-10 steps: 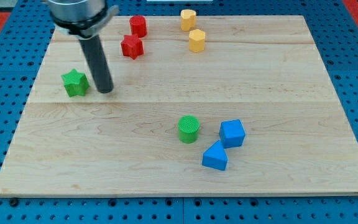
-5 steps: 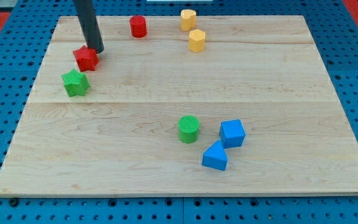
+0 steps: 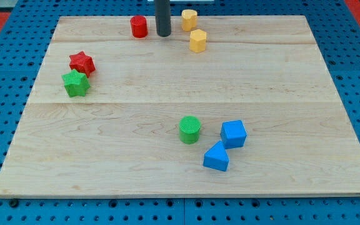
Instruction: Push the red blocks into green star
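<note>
The green star (image 3: 75, 83) lies at the view's left on the wooden board. A red star (image 3: 81, 63) sits just above it, touching or nearly touching it. A red cylinder (image 3: 139, 27) stands near the view's top edge. My tip (image 3: 163, 34) is at the top of the board, just right of the red cylinder with a small gap, and left of the two yellow blocks.
Two yellow blocks (image 3: 189, 19) (image 3: 197, 40) stand right of my tip. A green cylinder (image 3: 190, 129), a blue cube (image 3: 234, 134) and a blue triangular block (image 3: 216, 157) sit at the lower middle. The board's top edge (image 3: 242, 17) is close behind my tip.
The red star was pushed from near the red cylinder down-left to the green star. My tip then moved from beside the red star to the right of the red cylinder.
</note>
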`<control>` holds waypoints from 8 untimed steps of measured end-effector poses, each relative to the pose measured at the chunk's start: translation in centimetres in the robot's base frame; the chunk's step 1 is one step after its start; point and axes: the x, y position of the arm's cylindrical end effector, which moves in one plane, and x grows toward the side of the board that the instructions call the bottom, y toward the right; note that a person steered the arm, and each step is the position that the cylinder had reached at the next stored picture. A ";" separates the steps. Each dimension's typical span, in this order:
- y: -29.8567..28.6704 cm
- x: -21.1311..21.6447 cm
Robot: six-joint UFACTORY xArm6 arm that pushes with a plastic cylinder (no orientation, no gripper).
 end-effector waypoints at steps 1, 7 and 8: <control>-3.6 -3.3; -14.6 7.1; -12.7 9.9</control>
